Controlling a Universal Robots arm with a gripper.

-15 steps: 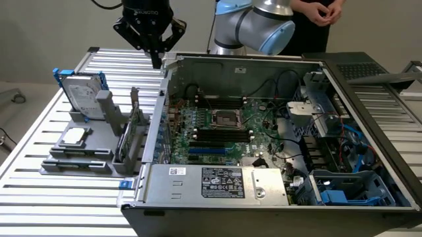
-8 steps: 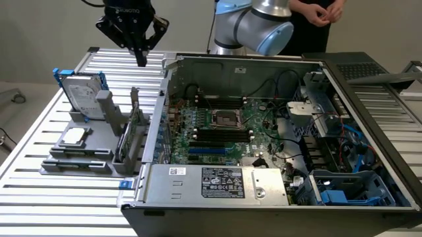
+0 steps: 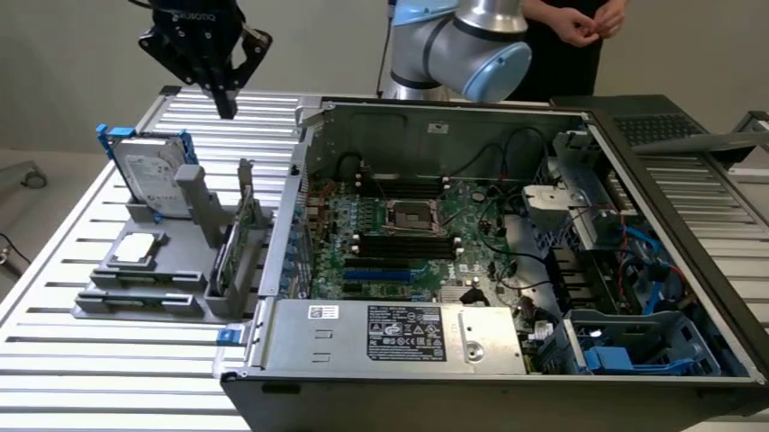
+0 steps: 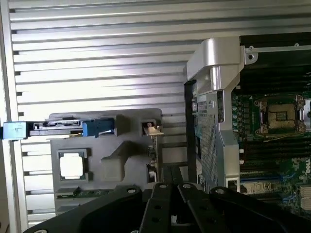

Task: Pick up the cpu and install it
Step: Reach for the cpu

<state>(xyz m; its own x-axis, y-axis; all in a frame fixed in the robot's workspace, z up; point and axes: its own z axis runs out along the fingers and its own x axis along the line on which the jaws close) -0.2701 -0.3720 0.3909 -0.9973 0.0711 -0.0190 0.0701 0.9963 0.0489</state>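
Exterior view, read from its left to its right. A slatted metal table (image 3: 72,360) carries a grey fixture (image 3: 157,301) near the edge at the exterior view's left. The cpu (image 3: 139,247) lies flat, silver face up, in a square recess of the fixture, just beside the foot of the upright hard drive (image 3: 153,171) with its blue bracket. The gripper (image 3: 226,108) hangs over the table's far edge, well apart from the cpu, its fingers drawn narrow to a single point and holding nothing. The open computer case (image 3: 420,121) fills the table's middle and right, with the metal-framed socket (image 3: 412,216) on the motherboard. Behind the case are the robot arm (image 3: 481,45) and a person's hands (image 3: 589,22).
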